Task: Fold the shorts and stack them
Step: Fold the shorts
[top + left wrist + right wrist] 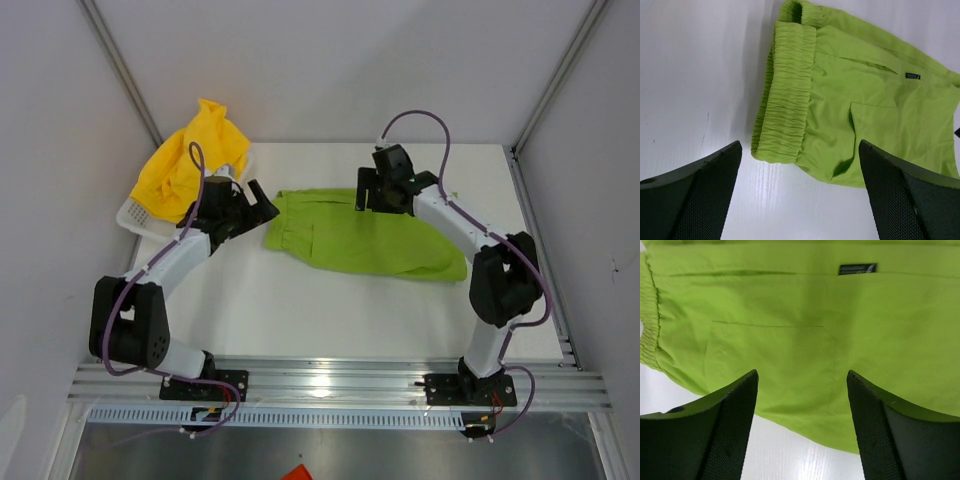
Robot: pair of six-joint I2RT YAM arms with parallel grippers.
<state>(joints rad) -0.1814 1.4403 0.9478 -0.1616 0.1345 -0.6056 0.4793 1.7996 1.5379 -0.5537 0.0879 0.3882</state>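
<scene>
The lime green shorts (pixel 370 238) lie spread flat on the white table, waistband to the left. The yellow shorts (pixel 190 160) are heaped in a white mesh basket (pixel 135 216) at the back left. My left gripper (pixel 262 208) is open and empty just left of the waistband (pixel 787 95); in its wrist view the green shorts (pixel 870 105) lie ahead of the jaws. My right gripper (pixel 372 190) is open and empty above the far edge of the green shorts; its wrist view shows the fabric (pixel 805 325) with a small dark logo (pixel 856 268).
Grey walls and metal frame posts enclose the table (pixel 300 310) on three sides. The basket sits at the table's left back corner. The arm bases stand on a rail (pixel 330 385) at the near edge.
</scene>
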